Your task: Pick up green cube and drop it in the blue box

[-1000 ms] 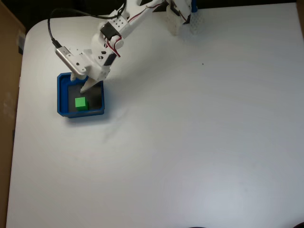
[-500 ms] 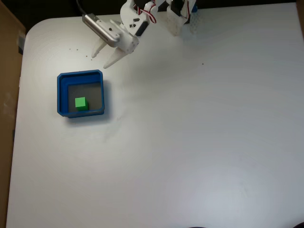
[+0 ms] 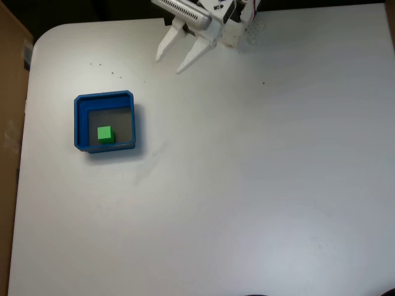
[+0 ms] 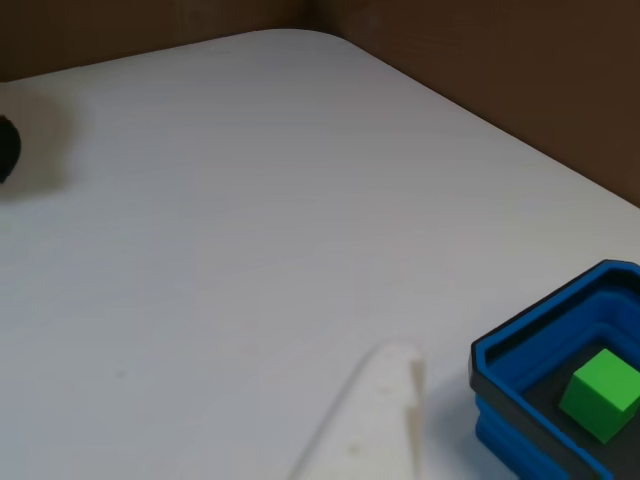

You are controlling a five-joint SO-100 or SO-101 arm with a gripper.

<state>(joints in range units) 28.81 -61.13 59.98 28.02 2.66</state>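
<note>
The green cube (image 3: 105, 134) lies on the grey floor of the blue box (image 3: 80, 120), near its lower left corner in the fixed view. The other view shows the same cube (image 4: 602, 393) inside the box (image 4: 520, 340) at the lower right. My white gripper (image 3: 169, 63) hangs open near the table's top edge, well up and to the right of the box, with nothing between its fingers. One white fingertip (image 4: 385, 400) enters the other view from below, left of the box.
The white table (image 3: 247, 185) spreads wide to the right of and below the box. The arm's base (image 3: 237, 18) sits at the top edge. A brown wall (image 3: 9, 92) borders the table on the left.
The gripper has risen from over the box and swung up and to the right toward the arm's base. The cube has stayed in the box.
</note>
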